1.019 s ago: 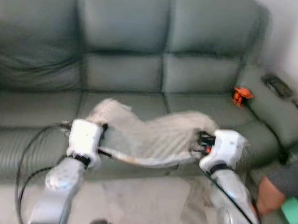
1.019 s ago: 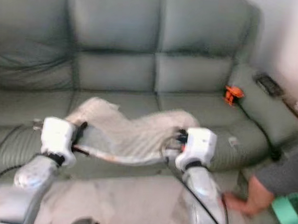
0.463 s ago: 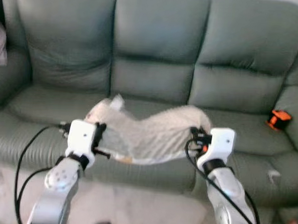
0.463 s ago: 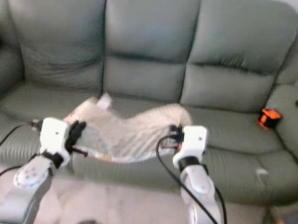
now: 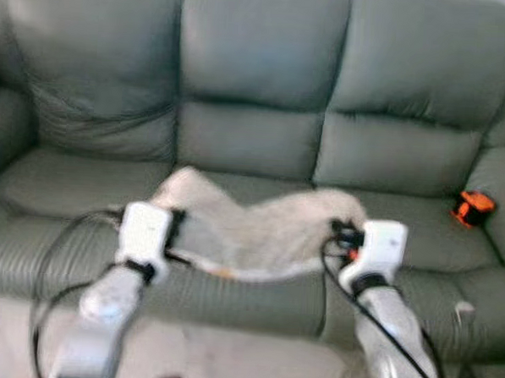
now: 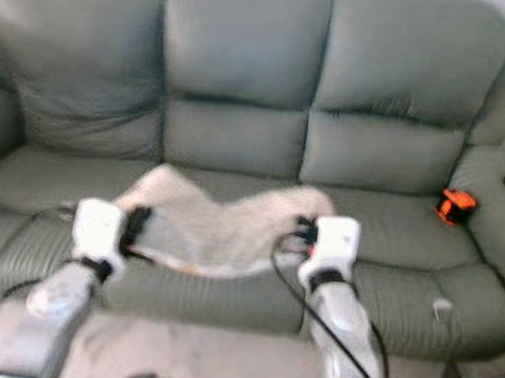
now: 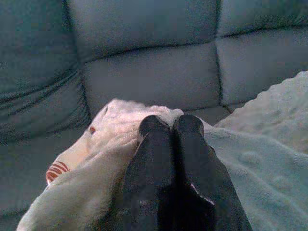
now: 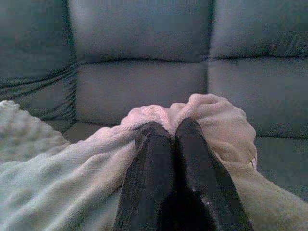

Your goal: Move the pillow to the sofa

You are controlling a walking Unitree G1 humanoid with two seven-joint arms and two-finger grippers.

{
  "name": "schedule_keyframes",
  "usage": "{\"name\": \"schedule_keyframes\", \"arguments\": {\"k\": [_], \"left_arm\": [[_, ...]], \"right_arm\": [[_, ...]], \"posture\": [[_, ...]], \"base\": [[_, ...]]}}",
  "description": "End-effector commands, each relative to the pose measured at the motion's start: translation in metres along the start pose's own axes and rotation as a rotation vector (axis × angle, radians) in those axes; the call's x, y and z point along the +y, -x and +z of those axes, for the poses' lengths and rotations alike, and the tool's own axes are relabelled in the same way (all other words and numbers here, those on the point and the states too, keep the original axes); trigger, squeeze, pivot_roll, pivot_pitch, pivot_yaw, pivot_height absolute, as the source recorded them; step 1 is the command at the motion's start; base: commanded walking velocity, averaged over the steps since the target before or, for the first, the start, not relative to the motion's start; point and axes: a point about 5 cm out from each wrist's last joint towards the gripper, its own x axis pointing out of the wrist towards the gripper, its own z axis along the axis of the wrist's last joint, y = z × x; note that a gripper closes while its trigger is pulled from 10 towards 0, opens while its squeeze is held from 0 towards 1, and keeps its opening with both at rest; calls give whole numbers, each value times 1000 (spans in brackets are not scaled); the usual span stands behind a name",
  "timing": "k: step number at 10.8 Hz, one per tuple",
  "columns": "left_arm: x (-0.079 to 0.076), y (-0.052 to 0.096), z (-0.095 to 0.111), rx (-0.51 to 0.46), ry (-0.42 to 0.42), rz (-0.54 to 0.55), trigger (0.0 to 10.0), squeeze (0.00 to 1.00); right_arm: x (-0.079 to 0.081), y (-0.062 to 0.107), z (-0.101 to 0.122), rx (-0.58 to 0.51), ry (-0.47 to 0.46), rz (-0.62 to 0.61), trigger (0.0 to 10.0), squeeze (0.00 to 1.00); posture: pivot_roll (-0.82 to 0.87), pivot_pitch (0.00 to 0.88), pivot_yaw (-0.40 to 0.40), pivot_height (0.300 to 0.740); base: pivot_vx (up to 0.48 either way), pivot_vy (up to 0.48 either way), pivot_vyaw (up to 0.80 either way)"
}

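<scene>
A cream fuzzy pillow (image 5: 250, 227) hangs sagging between my two grippers, just above the front of the grey-green sofa's (image 5: 257, 96) middle seat. My left gripper (image 7: 171, 126) is shut on the pillow's left corner, its fingers (image 7: 151, 159) pressed together in the fabric. My right gripper (image 8: 169, 129) is shut on the pillow's right corner, with folds of fabric bunched over its tips. In the left eye view the left gripper (image 5: 176, 227) and right gripper (image 5: 339, 236) hold the pillow about level.
An orange object (image 5: 472, 206) lies on the sofa's right seat by the armrest. A small white scrap (image 5: 462, 308) sits on the right seat's front edge. Pale floor (image 5: 227, 357) runs along the sofa's front below my arms.
The camera has swung left and the whole view shifted, so the sofa now sits centred. Both grippers still hold the pillow; it hangs about as high as before over the seat.
</scene>
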Motion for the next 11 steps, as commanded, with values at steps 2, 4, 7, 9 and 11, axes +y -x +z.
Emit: {"name": "schedule_keyframes", "arguments": {"k": [2,4,7,9,11], "left_arm": [[-9,-4,7,-34,3,-33,10000,0],[-9,-4,8,-34,-1,-31,10000,0],[-8,-5,9,-39,-6,-17,10000,0],[-8,-5,9,-40,-6,-17,10000,0],[-9,-5,9,-34,-7,-23,10000,0]], "right_arm": [[-7,1,5,-19,8,-17,10000,0],[-7,-1,5,-16,6,-10,10000,0],[-7,-2,5,-12,3,-5,10000,0],[-6,-2,5,-10,2,-5,10000,0],[-7,-2,5,-8,1,-6,10000,0]], "posture": [[-23,0,-29,740],[-21,0,-30,740],[-21,0,-31,740],[-22,0,-29,740],[-23,0,-28,740]], "base": [[424,0,0],[427,0,0],[0,0,0],[0,0,0],[0,480,0]]}}
